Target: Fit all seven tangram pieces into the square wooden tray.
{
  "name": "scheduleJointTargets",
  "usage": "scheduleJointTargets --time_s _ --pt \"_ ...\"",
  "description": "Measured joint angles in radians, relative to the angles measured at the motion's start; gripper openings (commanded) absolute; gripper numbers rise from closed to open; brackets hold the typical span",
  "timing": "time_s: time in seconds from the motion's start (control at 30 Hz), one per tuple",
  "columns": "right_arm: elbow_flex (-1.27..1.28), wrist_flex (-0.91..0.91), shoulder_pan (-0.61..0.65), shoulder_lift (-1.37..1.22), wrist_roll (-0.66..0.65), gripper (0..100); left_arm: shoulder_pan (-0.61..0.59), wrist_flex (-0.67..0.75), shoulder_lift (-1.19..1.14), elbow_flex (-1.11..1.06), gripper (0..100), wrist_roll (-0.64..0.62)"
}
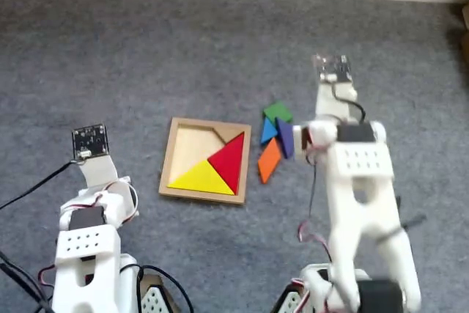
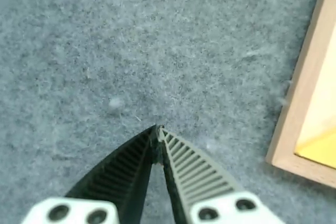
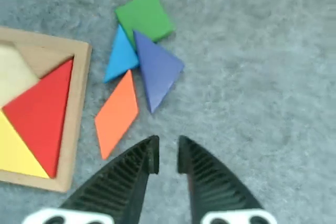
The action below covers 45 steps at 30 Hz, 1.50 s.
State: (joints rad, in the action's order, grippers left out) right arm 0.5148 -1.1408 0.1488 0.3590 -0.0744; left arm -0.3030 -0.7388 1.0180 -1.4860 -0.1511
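Right hand (image 3: 167, 153), slightly parted and empty, hovers just beside the orange parallelogram (image 3: 116, 114), whose long axis points roughly toward it; square wooden tray (image 3: 73, 108) lies just beyond; left hand (image 2: 158, 132), closed and empty, sits left of the tray.

grey carpet-like cloth (image 2: 131, 40), matt, fuzzy and rough, under and ahead of both pairs of fingertips. wooden tray (image 3: 80, 87) of pale bare wood, smooth and matt, off to one side of the left gripper (image 2: 157, 130). inside it, red triangle (image 3: 42, 111) and yellow triangle (image 3: 13, 156), painted, smooth, low sheen. just beyond the right gripper (image 3: 168, 153), orange parallelogram (image 3: 116, 114), blue triangle (image 3: 121, 56), purple triangle (image 3: 157, 69) and green square (image 3: 144, 15), same flat painted finish. fingers (image 3: 207, 182) of dark ribbed matt plastic; smooth white plastic mounts behind them.
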Motion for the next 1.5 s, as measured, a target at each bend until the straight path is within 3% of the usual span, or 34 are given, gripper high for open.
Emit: scheduleJointTargets --time_s 0.37,0.53,1.2,1.37,1.5 --pt "-0.364 -0.117 0.158 -0.473 0.299 14.9 0.000 0.000 0.000 -0.012 1 0.000" --pt "-0.425 -0.118 0.198 -0.603 0.370 14.9 0.000 0.000 0.000 -0.012 1 0.000" --pt "-0.434 -0.118 0.230 -0.669 0.394 15.2 0.000 0.000 0.000 -0.012 1 0.000" --pt "-0.427 -0.118 0.218 -0.669 0.394 23.3 0.000 0.000 0.000 -0.012 1 0.000" --pt "-0.387 -0.117 0.218 -0.669 0.394 23.5 0.000 0.000 0.000 -0.012 1 0.000"
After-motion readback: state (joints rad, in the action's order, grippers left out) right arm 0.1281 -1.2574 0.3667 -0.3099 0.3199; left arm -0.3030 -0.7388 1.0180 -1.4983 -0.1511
